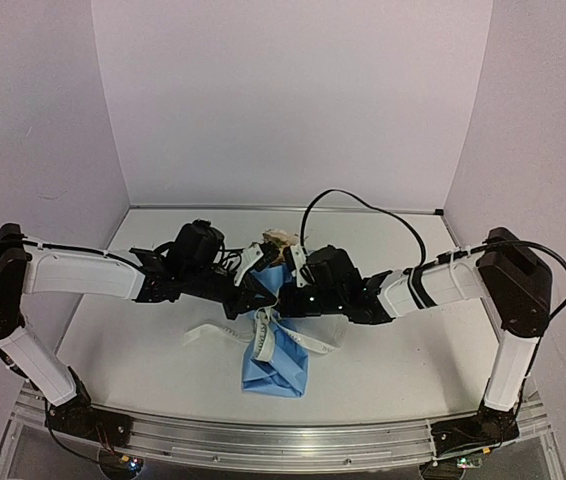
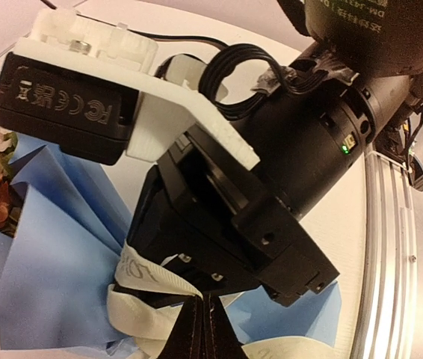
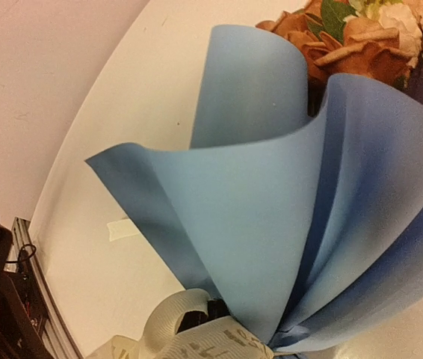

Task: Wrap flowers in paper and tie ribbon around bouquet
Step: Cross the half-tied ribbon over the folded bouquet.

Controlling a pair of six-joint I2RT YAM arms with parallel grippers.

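We are tying the ribbon (image 2: 143, 278) round the bouquet (image 1: 279, 362), left gripper (image 2: 200, 329) pinching it, right gripper (image 3: 197, 319) clenched; probably tightening is coming next.

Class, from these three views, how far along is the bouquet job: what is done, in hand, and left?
Done: the paper is wrapped in a cone round the flowers. In hand: the ribbon crosses the pinched neck, with the left end effector and right end effector shut there. Left: no finished knot shows; tails lie loose on the table.
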